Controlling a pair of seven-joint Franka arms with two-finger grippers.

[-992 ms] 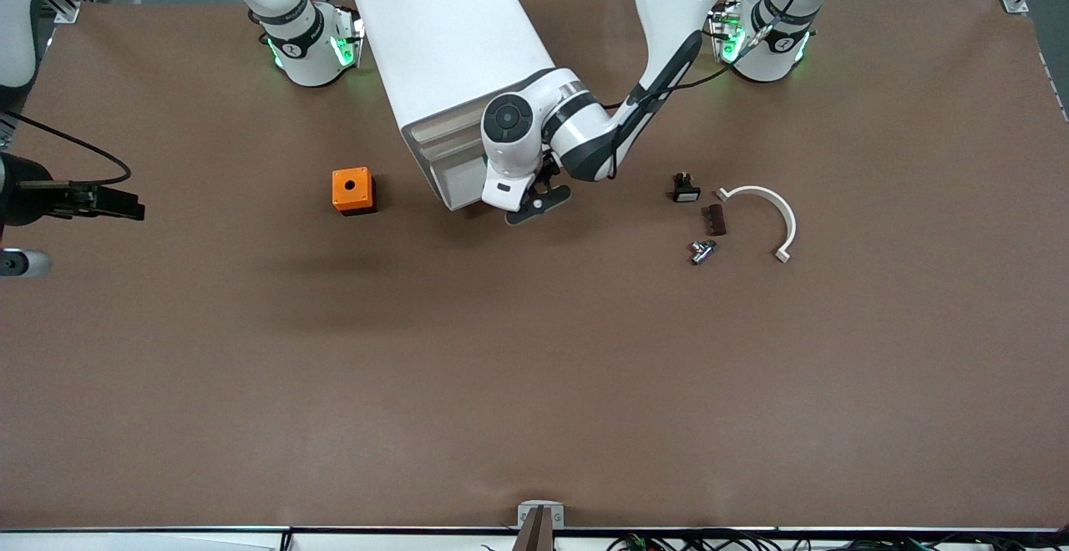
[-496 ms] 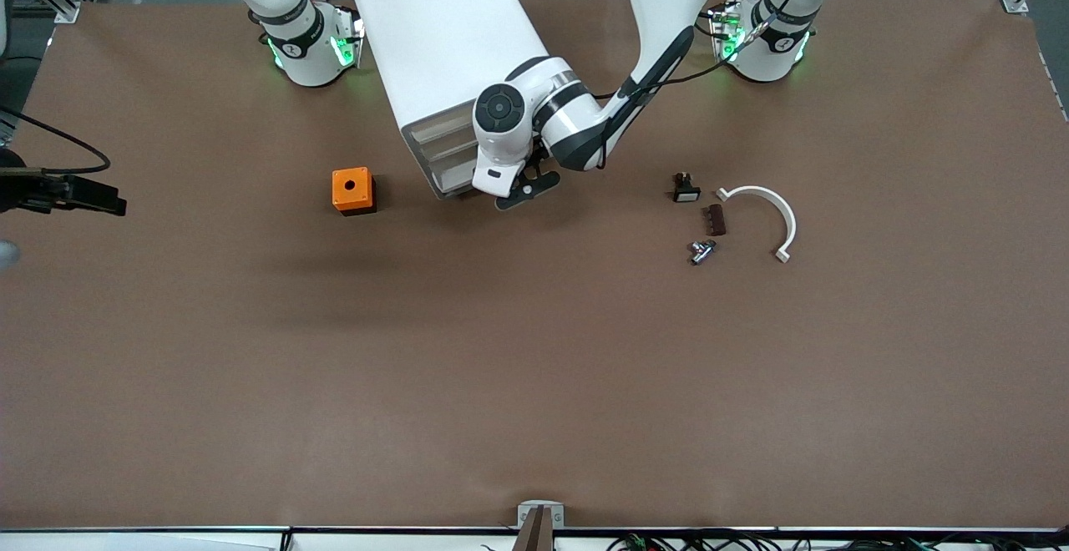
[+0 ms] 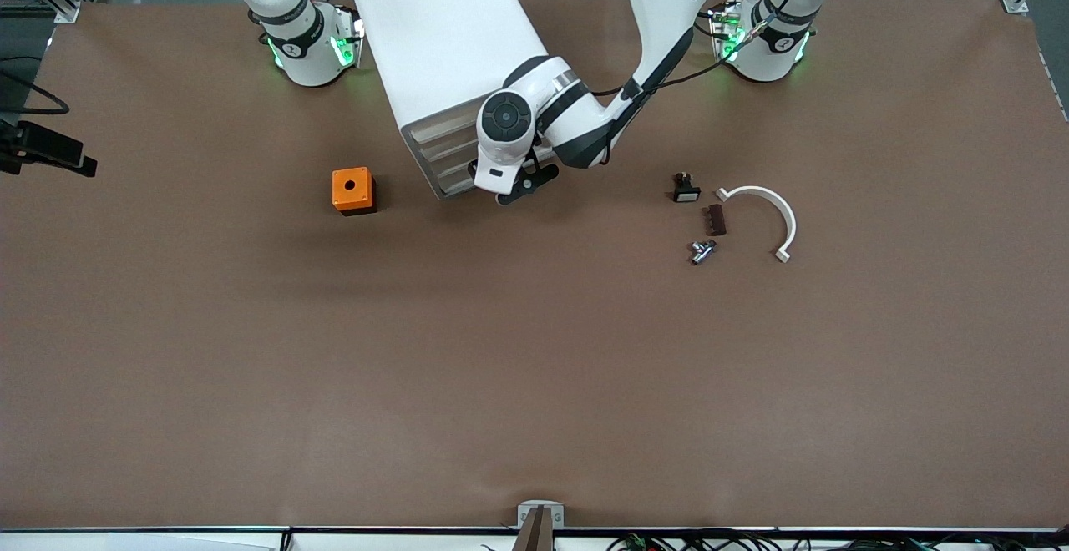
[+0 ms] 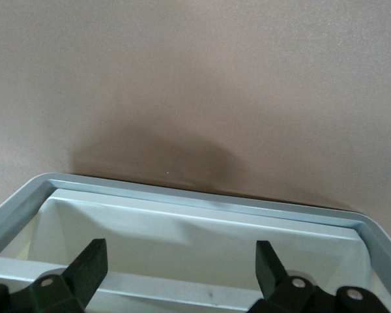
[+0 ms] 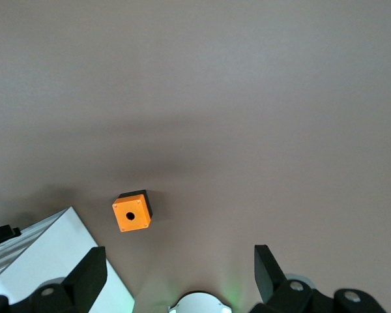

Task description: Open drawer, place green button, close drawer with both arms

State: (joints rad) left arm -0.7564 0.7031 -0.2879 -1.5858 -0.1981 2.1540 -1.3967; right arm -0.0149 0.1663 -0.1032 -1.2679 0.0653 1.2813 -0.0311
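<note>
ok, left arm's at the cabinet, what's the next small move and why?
Probably lift the left claw away from the cabinet: its wrist view shows the rim and closed drawer fronts under the open claw, so the drawer looks fully shut. The right claw waits open, high over the table.

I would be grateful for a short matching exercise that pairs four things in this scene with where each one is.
Things:
1. orange cube
2. left gripper
3. white curved piece
4. right gripper

Places:
A. on the table toward the left arm's end
B. at the front of the white cabinet, fingers open over a drawer
C. on the table beside the cabinet, toward the right arm's end
D. up in the air, open, looking down on the cube

Pairs: 1-C, 2-B, 3-A, 4-D
</note>
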